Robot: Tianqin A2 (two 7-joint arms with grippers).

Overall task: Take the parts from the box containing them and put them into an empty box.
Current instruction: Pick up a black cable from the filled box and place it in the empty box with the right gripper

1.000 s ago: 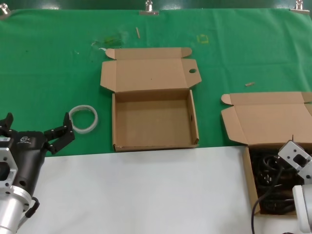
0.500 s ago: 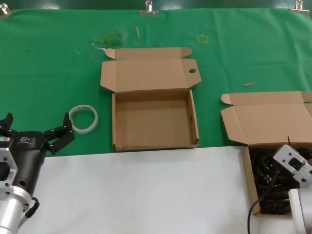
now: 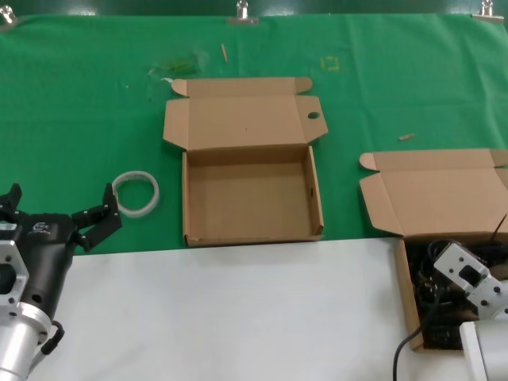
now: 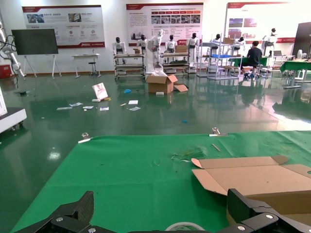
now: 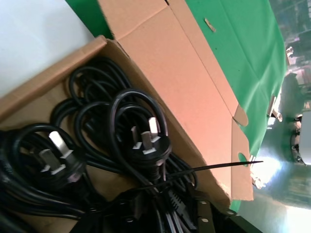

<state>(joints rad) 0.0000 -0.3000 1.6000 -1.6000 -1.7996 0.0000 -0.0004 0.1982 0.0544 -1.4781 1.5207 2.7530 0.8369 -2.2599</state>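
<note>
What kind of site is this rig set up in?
Probably an exhibition or demo hall: wall posters, a row of humanoid robots on stands, and people at distant tables, seen beyond the green cloth.

Black cords point(image 5: 121, 145) (brown box point(image 5: 194, 111)), green cloth point(image 3: 95, 103).

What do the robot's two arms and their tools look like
The left arm has a silver cylindrical wrist and a black housing with a small white logo; its tool has black fingers. The right arm is white, with a grey boxy bracket and a black cable.
</note>
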